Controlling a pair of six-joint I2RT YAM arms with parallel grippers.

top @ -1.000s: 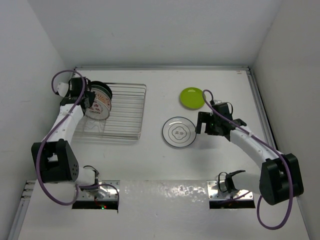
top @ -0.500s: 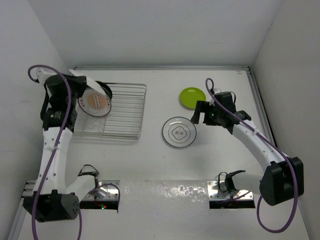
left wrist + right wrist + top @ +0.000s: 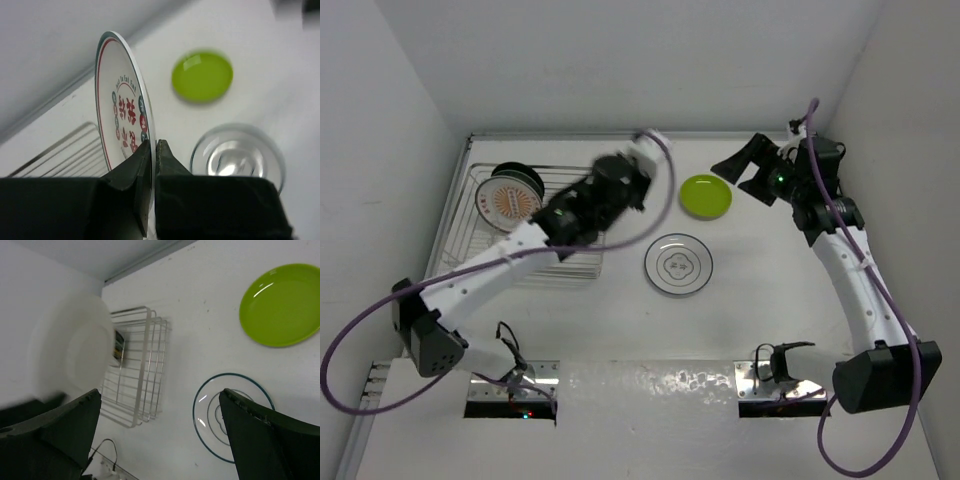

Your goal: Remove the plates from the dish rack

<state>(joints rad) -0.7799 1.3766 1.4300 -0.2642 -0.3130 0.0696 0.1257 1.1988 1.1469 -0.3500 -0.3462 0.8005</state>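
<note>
My left gripper (image 3: 152,146) is shut on the rim of a white plate with red dots (image 3: 122,117) and holds it upright, edge-on, in the air. In the top view this gripper (image 3: 640,150) is blurred, above the table's back centre, right of the dish rack (image 3: 570,225). A white plate with an orange centre (image 3: 510,201) and a black plate (image 3: 527,176) stand in the rack's back left. The lime green plate (image 3: 705,196) and a white teal-rimmed plate (image 3: 678,264) lie flat on the table. My right gripper (image 3: 745,172) is open and empty, raised beside the green plate.
The right wrist view shows the green plate (image 3: 282,305), the teal-rimmed plate (image 3: 232,417), the rack (image 3: 137,385) and the blurred back of the held plate (image 3: 75,357). White walls close in the table on the left, back and right.
My left arm has swung from the rack's left end to the right, carrying the red-dotted plate over the table's back centre. My right gripper has risen and moved back, away from the teal-rimmed plate.
</note>
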